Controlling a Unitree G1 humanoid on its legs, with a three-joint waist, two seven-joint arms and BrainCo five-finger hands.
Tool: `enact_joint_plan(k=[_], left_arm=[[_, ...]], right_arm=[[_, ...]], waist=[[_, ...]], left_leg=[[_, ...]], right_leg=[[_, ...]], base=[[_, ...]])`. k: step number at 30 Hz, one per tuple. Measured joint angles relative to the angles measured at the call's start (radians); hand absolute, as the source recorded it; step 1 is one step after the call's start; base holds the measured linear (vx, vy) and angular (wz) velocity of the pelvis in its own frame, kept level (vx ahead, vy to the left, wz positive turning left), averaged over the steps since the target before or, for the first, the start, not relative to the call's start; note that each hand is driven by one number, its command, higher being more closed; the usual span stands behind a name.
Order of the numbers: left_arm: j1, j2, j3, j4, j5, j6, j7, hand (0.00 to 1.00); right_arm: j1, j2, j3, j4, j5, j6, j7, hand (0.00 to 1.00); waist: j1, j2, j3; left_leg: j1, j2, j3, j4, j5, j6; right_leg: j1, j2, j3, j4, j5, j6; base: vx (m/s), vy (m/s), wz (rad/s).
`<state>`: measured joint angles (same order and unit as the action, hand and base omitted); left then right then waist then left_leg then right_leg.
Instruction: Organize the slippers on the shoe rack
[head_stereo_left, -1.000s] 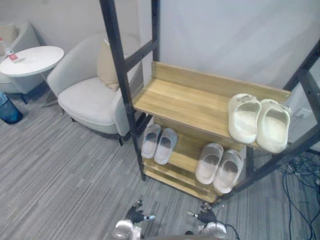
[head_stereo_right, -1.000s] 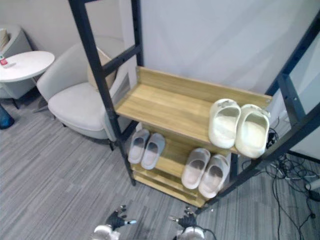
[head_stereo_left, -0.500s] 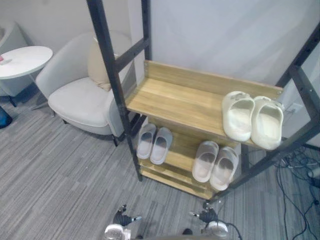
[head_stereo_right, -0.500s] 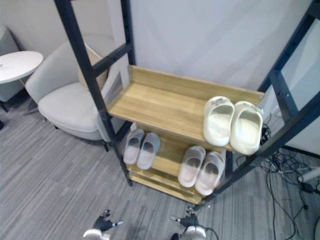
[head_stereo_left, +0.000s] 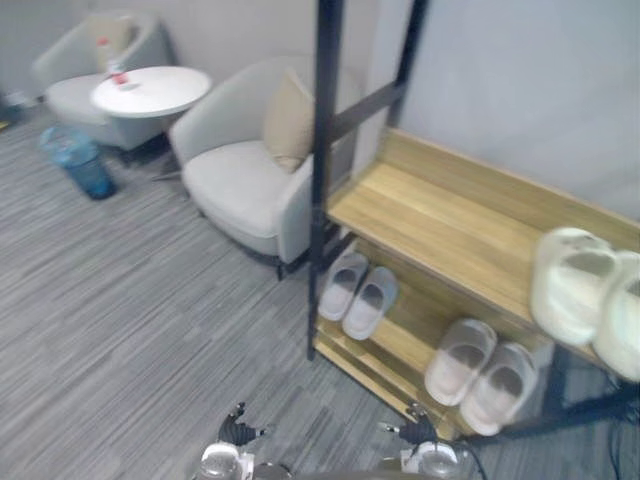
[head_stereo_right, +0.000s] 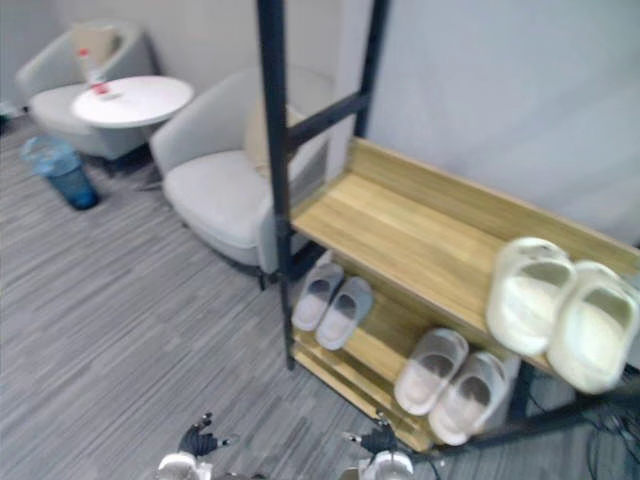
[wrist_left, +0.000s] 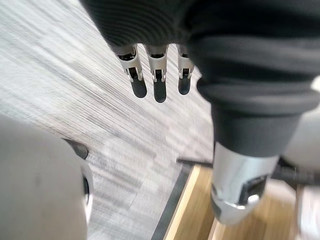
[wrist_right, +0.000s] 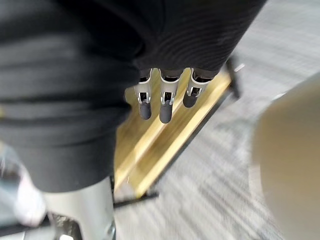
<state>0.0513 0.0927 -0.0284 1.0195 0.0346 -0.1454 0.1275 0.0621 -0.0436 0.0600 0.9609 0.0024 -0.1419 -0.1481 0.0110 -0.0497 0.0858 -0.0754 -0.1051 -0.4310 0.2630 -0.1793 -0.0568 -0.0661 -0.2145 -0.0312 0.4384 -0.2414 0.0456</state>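
At the shoe rack we hold both hands low and empty: the left hand and right hand hang well above the carpet, fingers loose and apart, gripping nothing. A cream pair sits at the right end of the upper shelf; two grey pairs line the lower shelf (each neatly matched). We judge this a final look-over; any next move calls for spotting a stray slipper first. Beside the rack stand a pale armchair, a round table and a blue bin.
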Motion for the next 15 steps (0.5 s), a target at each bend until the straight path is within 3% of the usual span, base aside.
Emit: enact_joint_plan(k=[1,3,4,7,9,10,11,12,14,15], left_arm=[[0.002,-0.003,0.009,0.000,-0.001,0.000,0.000,0.00],[0.001,-0.001,0.019,-0.008,-0.009,-0.003,-0.001,0.00],[-0.004,-0.004,0.027,-0.008,-0.014,-0.003,-0.002,0.00],[-0.010,-0.048,0.051,-0.031,-0.021,-0.008,-0.002,0.00],[-0.007,-0.064,0.052,-0.044,-0.023,-0.012,-0.002,0.00],[-0.006,-0.076,0.052,-0.057,-0.023,-0.013,-0.003,0.00],[-0.006,-0.080,0.053,-0.060,-0.023,-0.014,-0.004,0.00],[-0.022,-0.083,0.054,-0.070,-0.019,-0.014,-0.005,0.00],[-0.022,-0.091,0.053,-0.068,-0.018,-0.012,-0.007,0.00],[-0.022,-0.090,0.050,-0.067,-0.018,-0.013,-0.008,0.00]], right_arm=[[0.002,-0.003,0.001,-0.008,-0.001,-0.008,0.013,0.00],[0.005,0.001,0.002,-0.008,-0.001,-0.007,0.030,0.00],[0.006,0.002,0.002,-0.006,-0.001,-0.005,0.033,0.00],[0.004,-0.006,0.004,-0.006,-0.001,-0.002,0.042,0.00],[-0.006,-0.004,0.004,-0.010,-0.001,-0.003,0.040,0.00],[-0.022,0.003,0.002,-0.012,-0.001,-0.005,0.038,0.00],[-0.022,0.004,0.002,-0.015,-0.001,-0.006,0.037,0.00],[-0.025,0.010,0.002,-0.035,-0.002,-0.006,0.031,0.00],[-0.023,0.006,-0.004,-0.062,-0.001,-0.008,0.027,0.00],[-0.023,0.003,-0.010,-0.062,-0.001,-0.008,0.026,0.00]], waist=[[-0.001,0.006,0.002],[-0.003,-0.017,0.005],[-0.003,-0.024,0.008],[-0.006,-0.003,0.013],[-0.004,-0.002,0.013],[-0.006,-0.002,0.016],[-0.008,-0.003,0.017],[-0.013,-0.001,0.027],[-0.017,0.018,0.037],[-0.016,0.025,0.042]], left_leg=[[-0.008,0.001,-0.013,-0.003,0.005,-0.007],[-0.031,-0.017,-0.068,-0.032,0.029,-0.033],[-0.036,-0.020,-0.084,-0.042,0.040,-0.041],[-0.066,0.010,-0.154,-0.104,0.106,-0.072],[-0.086,0.023,-0.114,-0.131,0.152,-0.069],[-0.120,0.049,0.062,-0.158,0.199,-0.022],[-0.128,0.062,0.149,-0.152,0.187,0.016],[-0.190,0.120,0.400,-0.059,0.158,0.084],[-0.235,0.205,0.688,0.097,0.096,0.124],[-0.238,0.208,0.751,0.112,0.089,0.129]], right_leg=[[0.004,0.009,0.019,-0.010,-0.004,0.008],[0.034,-0.015,-0.030,-0.084,-0.051,0.078],[0.041,-0.018,-0.046,-0.110,-0.068,0.093],[0.059,0.005,-0.155,-0.137,-0.055,0.073],[0.078,0.009,-0.220,-0.157,-0.049,0.065],[0.089,-0.003,-0.296,-0.172,-0.036,0.051],[0.089,-0.005,-0.319,-0.176,-0.034,0.050],[0.094,-0.009,-0.369,-0.178,-0.030,0.049],[0.123,-0.005,-0.424,-0.175,-0.034,0.055],[0.137,-0.005,-0.432,-0.177,-0.041,0.063]], base=[[-0.09,-0.098,0.40],[-0.08,-0.137,0.63],[-0.09,-0.188,0.70],[-0.06,-0.127,1.03],[-0.05,-0.036,1.12],[-0.04,-0.010,1.01],[-0.09,0.000,1.30],[-0.06,-0.001,0.97],[-0.02,0.028,1.02],[0.01,0.083,0.71]])
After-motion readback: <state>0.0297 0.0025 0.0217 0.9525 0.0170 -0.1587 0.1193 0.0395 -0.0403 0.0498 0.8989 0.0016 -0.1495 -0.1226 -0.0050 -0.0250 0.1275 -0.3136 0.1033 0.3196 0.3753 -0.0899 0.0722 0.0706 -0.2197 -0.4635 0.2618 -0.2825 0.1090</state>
